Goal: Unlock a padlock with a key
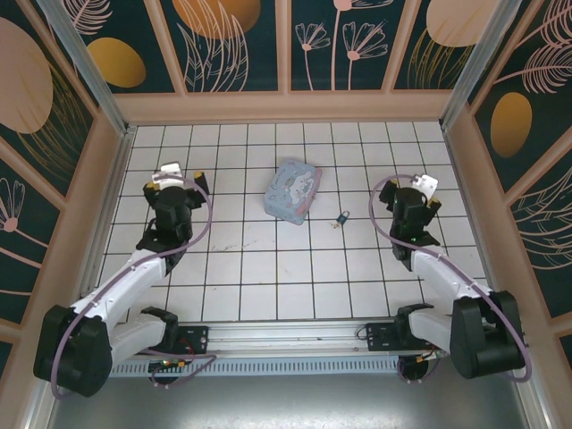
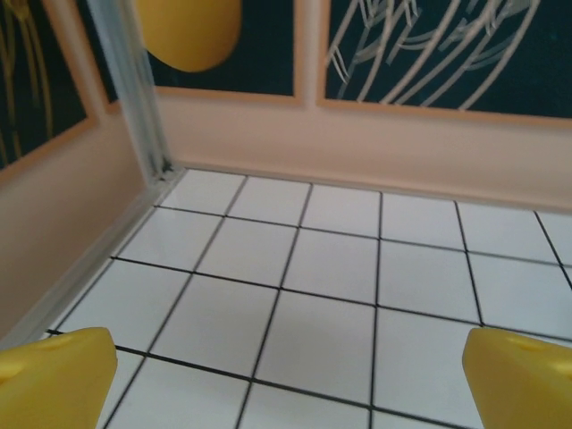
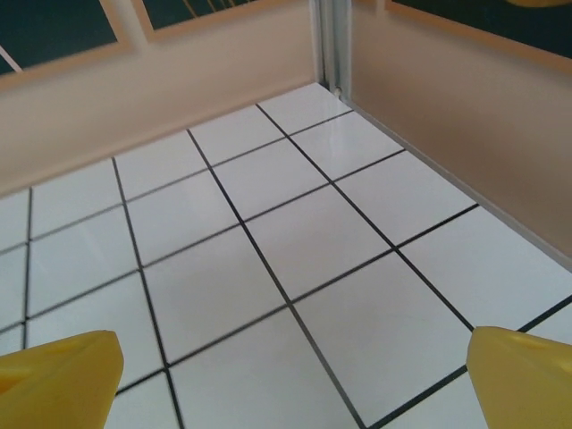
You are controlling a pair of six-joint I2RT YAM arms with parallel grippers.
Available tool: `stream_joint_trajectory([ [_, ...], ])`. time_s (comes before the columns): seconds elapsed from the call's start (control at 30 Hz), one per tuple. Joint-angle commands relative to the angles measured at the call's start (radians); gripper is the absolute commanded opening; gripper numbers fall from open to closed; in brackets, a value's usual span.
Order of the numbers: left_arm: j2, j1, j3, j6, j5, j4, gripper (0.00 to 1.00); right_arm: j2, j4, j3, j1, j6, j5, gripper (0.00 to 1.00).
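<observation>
The left arm (image 1: 125, 284) is slanting up and away from its base at the near edge, elbow folded, wrist hanging over the left side of the table (image 1: 268, 277). The left gripper (image 1: 172, 174) is pointing toward the far left corner, and in its wrist view the yellow fingers (image 2: 55, 380) are standing wide apart with bare tile between them (nothing is in their hold). The right arm (image 1: 442, 273) is mirroring that pose, with the right gripper (image 1: 427, 188) aiming at the far right corner. Its fingers (image 3: 58, 375) are likewise gaping fully and holding nothing. The padlock (image 1: 342, 216) is lying on the tiles right of centre, nearer the right gripper but well apart from both. A pale speck just beside it is probably the key (image 1: 333, 224), though it is too small to be sure. A box (image 1: 293, 189) is lying near the padlock, to its left and farther back.
</observation>
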Motion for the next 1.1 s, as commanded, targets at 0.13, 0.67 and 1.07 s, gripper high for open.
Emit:
stream_joint_trajectory([
  [0.13, 0.062, 0.112, -0.132, 0.05, 0.06, 0.309, 0.99, 0.103, 0.402, -0.134, -0.044, -0.079, -0.013, 0.99],
  [0.67, 0.338, 0.26, -0.311, 0.084, 0.28, 0.813, 0.99, 0.198, 0.798, -0.28, -0.114, -0.211, -0.281, 0.99],
  [1.07, 0.449, 0.294, -0.3, 0.081, 0.382, 0.876, 0.99, 0.399, 0.887, -0.228, -0.217, -0.23, -0.586, 0.99],
])
